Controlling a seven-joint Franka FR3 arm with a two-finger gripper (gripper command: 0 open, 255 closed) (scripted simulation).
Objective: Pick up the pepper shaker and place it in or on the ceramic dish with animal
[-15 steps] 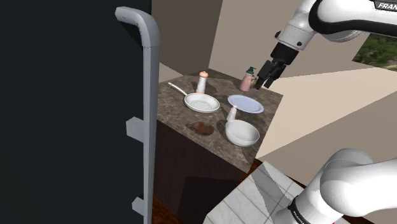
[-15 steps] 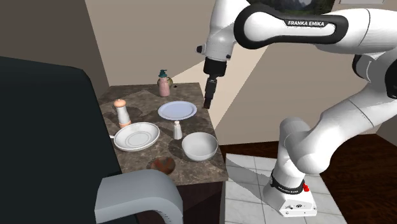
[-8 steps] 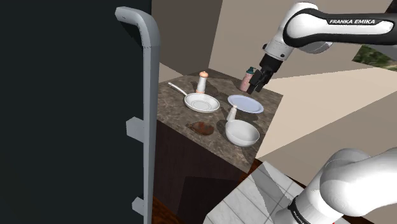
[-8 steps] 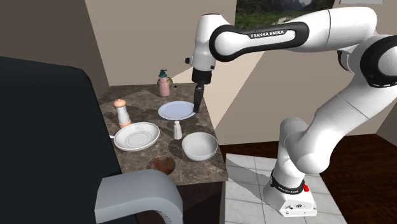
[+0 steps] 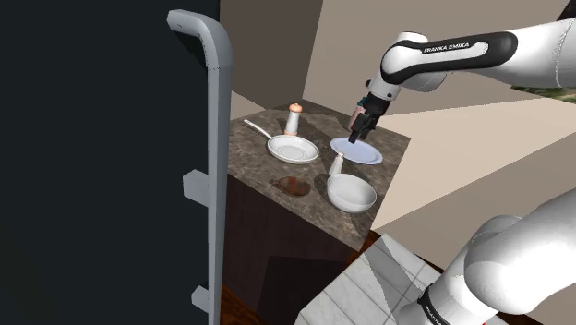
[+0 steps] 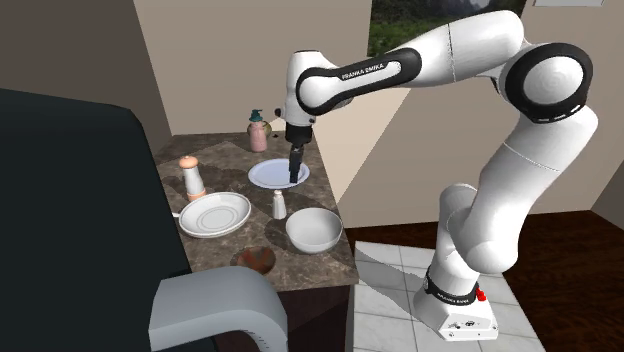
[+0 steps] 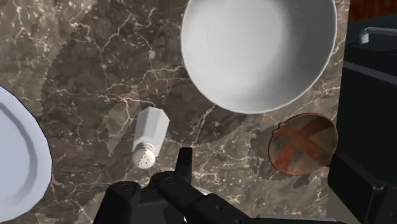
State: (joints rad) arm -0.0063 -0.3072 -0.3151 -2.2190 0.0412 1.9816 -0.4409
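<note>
Beside the white bowl (image 7: 257,54), a shaker (image 7: 147,137)

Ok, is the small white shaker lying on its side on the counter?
No, the white shaker stands upright on the dark counter, next to the white bowl.

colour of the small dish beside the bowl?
Small dish: brown with a reddish cross pattern; clearest in the wrist view.

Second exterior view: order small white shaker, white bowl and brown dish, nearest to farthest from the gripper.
From the gripper:
1. Small white shaker, beside the flat plate.
2. White bowl, by the counter edge.
3. Brown dish, at the counter's front.
</note>
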